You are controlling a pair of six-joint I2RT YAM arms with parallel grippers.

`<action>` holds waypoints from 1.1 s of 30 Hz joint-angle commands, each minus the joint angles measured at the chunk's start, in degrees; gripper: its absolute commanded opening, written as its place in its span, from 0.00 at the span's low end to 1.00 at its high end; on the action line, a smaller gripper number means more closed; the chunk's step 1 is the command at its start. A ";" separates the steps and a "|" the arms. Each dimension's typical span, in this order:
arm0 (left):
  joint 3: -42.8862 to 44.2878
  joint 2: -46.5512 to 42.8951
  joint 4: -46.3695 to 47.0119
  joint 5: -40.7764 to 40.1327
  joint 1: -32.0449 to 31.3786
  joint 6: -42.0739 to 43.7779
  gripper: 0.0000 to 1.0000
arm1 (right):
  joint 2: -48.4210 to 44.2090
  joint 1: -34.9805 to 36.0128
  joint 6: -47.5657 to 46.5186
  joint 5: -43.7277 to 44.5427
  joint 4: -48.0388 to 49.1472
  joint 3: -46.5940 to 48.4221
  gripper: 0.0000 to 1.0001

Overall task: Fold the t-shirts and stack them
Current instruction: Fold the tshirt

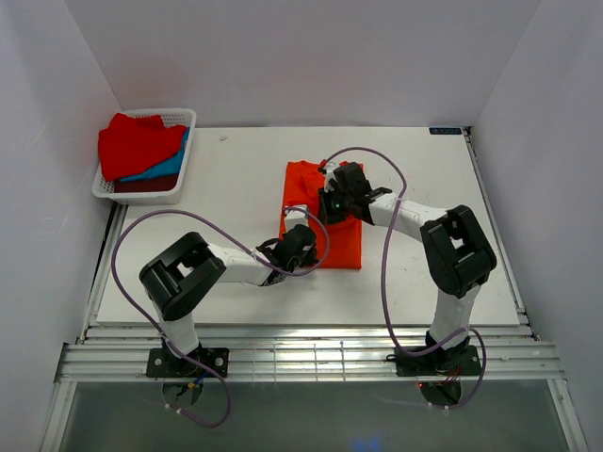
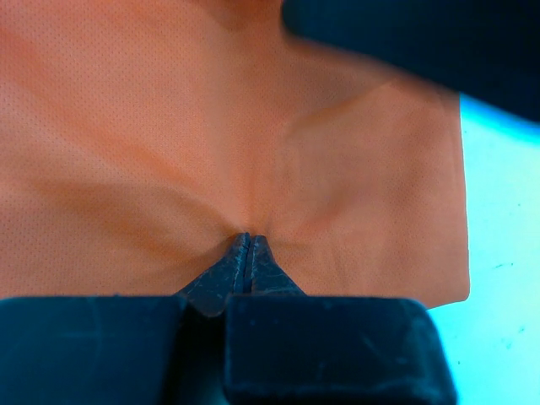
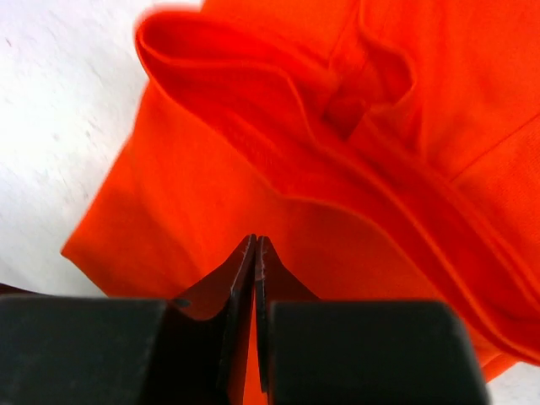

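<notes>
I see the orange-red t-shirt (image 1: 303, 184) centred on the counter (image 1: 236, 188), long axis running away from the bases. The left gripper (image 2: 250, 238) is clamped on cloth at its near-left edge and the right gripper (image 3: 256, 240) is closed just above the cloth further up. I reckon the next fold carries the near end toward the far one

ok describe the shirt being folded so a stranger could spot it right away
On the white table, look at its middle. The orange-red t-shirt lies there partly folded, the only shirt flat on the tabletop, while the other shirts sit piled in the white basket at the far left corner.
</notes>
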 commanded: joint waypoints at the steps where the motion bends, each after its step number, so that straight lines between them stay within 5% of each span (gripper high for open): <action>1: 0.25 -0.90 -7.18 -0.26 -0.74 -0.10 0.00 | -0.09 0.86 0.99 -2.60 2.38 -1.96 0.08; 19: -3.52 -3.71 -7.53 -0.88 -1.27 -1.42 0.00 | 13.18 1.22 1.43 0.92 3.26 7.08 0.08; 33: -6.42 -5.64 -7.97 -1.85 -1.45 -2.56 0.00 | 21.80 -3.61 -2.26 6.63 -3.86 27.03 0.08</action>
